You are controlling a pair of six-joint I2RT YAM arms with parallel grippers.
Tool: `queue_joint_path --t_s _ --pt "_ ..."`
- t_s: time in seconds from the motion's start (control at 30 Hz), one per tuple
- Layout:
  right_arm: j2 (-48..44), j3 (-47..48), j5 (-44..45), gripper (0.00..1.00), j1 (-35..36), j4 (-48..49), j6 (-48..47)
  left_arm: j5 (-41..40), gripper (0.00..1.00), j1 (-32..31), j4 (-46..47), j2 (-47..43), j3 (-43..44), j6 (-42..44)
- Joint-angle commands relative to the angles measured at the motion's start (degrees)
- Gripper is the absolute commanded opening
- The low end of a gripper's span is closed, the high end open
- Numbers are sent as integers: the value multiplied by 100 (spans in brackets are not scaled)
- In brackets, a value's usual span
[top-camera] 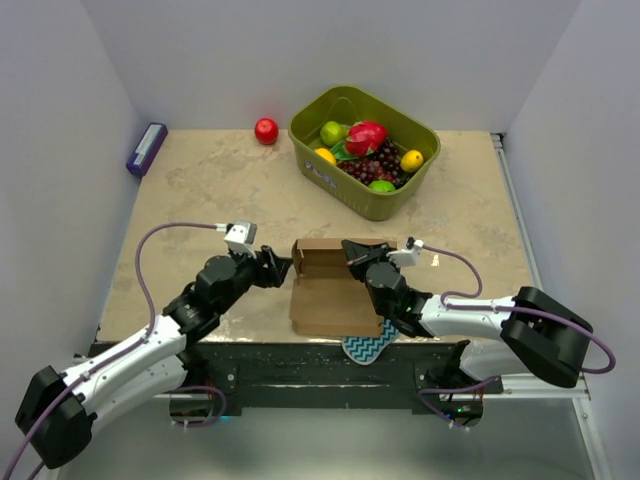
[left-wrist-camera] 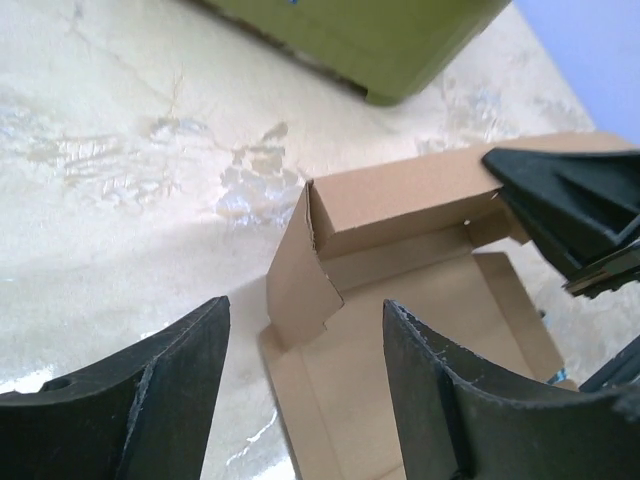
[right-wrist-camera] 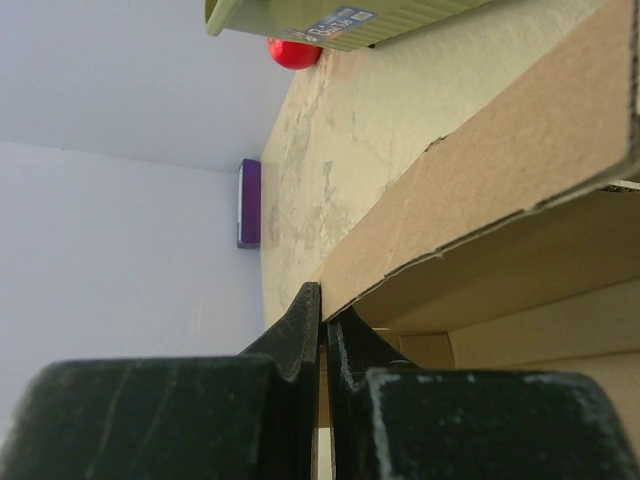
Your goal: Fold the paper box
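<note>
The paper box [top-camera: 325, 300] lies on the bench [top-camera: 200, 180] at lower middle of the top view, far wall raised. The right pincer [top-camera: 352, 250] is clamped on that wall. The left pincer [top-camera: 281, 266] stands apart just beside the box's left flap.

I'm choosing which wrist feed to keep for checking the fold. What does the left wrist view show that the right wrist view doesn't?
Only the left wrist view: the left gripper open, its jaws apart over the paper box, whose open inside and one standing side wall are visible.
Only the right wrist view: a red fruit beside the basket and a purple block against the wall.
Both: the paper box, the right gripper shut on a cardboard edge of it, the green basket and the marbled tabletop.
</note>
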Motion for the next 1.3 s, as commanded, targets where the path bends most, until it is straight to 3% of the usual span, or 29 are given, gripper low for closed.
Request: queue_joint_path --t_s 0.0,0.37,0.57,0.93,1.27 --pt "-21 -105 202 0 35 -460 -372 83 67 216 142 -146 -113 -16" --pt "-38 -131 211 0 35 -460 -363 -805 61 305 484 573 -114 -78" --pt "-3 -114 185 0 27 -460 -372 -384 58 313 1125 1321 -165 150" --pt "50 -61 141 0 44 -460 -433 460 57 305 2672 1857 -465 493" --pt "41 -43 150 0 35 -504 -433 697 56 296 3236 2262 -544 695"
